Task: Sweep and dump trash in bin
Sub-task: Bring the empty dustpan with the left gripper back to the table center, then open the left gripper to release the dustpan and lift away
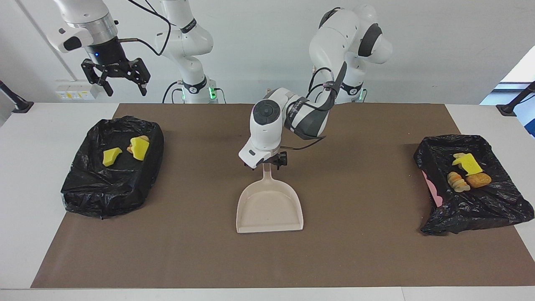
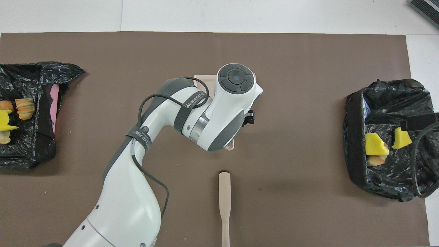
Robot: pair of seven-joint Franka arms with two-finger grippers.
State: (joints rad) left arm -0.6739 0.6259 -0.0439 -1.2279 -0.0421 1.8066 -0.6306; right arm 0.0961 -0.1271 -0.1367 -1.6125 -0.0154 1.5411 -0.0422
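The beige dustpan [image 1: 269, 209] lies flat in the middle of the brown mat, empty, with its handle pointing toward the robots. My left gripper [image 1: 269, 164] hovers just over that handle, open, the handle showing between its spread fingers. In the overhead view the left wrist covers most of the dustpan [image 2: 202, 80]. The trash lies in two black-bagged bins. Yellow sponge bits [image 1: 111, 156] rest in the bin [image 1: 96, 196] at the right arm's end. A yellow sponge [image 1: 468, 164], a beige lump [image 1: 457, 182] and an orange-brown piece [image 1: 478, 179] rest in the other bin [image 1: 480, 209]. My right gripper [image 1: 115, 79] waits open, high over its bin.
A beige brush handle [image 2: 224, 202] lies on the mat [image 2: 308, 68], nearer to the robots than the dustpan. Each bin stands at one end of the mat. White tabletop borders the mat on all sides but the robots'.
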